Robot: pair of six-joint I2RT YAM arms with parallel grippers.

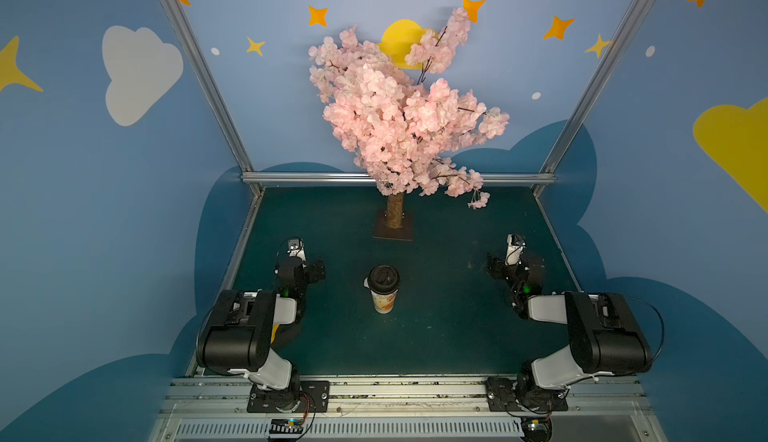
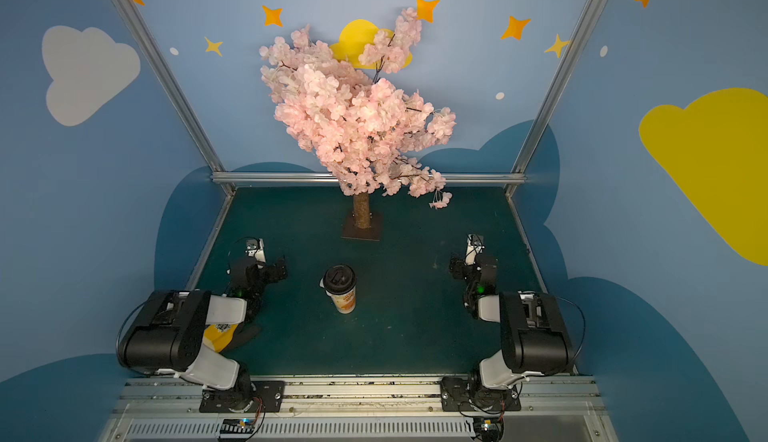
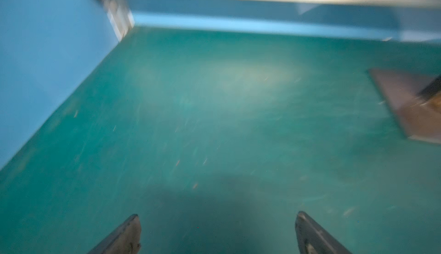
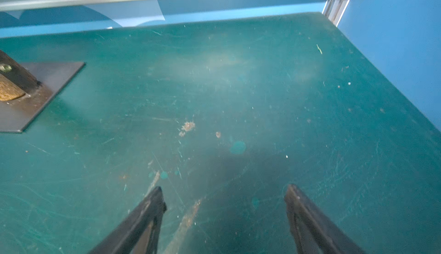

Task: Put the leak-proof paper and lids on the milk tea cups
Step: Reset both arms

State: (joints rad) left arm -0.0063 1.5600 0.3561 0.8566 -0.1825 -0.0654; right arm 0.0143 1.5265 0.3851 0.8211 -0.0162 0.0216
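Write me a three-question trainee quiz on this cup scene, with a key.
1. True or false: the left hand is gripping something.
2. What sits on top of the cup? A) a black lid B) a spoon C) nothing
3. Short answer: what stands on the table behind the cup, toward the far edge?
Key: 1 false, its jaws stand open with nothing between them. 2 A. 3 the pink blossom tree.
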